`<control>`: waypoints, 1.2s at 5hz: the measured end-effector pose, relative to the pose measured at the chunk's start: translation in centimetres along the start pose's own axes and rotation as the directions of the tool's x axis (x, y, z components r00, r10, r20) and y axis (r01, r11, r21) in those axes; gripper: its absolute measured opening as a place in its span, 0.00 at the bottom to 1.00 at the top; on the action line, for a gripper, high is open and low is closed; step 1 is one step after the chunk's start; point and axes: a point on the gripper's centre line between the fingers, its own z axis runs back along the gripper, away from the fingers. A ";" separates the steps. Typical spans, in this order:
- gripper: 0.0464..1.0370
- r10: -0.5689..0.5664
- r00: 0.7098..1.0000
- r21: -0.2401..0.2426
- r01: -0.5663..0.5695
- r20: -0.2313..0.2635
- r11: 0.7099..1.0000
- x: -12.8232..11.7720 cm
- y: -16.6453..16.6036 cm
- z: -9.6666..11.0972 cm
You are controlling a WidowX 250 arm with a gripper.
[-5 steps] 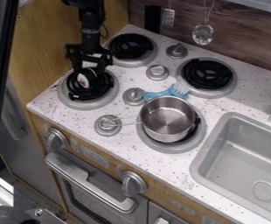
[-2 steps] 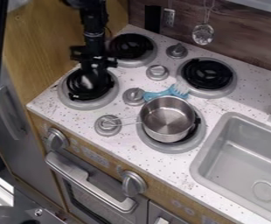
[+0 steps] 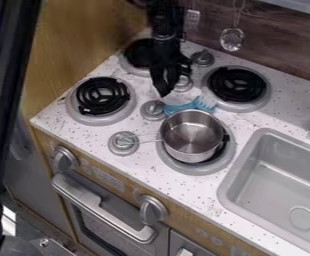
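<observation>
Now tool (image 3: 165, 92) nearer blue brush (image 3: 178, 108)

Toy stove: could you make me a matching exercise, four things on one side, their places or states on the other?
1. Saucepan
2. Blue brush
3. Slotted spoon
4. Gripper

A. Hanging against the wall
B. Lying just behind the saucepan
C. Black, above the stovetop
D. On the front right burner

Pairs: 1-D, 2-B, 3-A, 4-C
</observation>
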 end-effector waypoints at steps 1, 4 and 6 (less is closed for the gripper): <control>0.35 -0.002 1.000 0.006 0.002 -0.003 1.000 0.0 -0.3 0.0; 0.95 0.060 0.996 0.052 -0.063 0.061 0.997 1.4 1.0 0.7; 0.96 0.084 0.996 0.019 -0.084 0.002 0.996 -1.9 0.5 4.8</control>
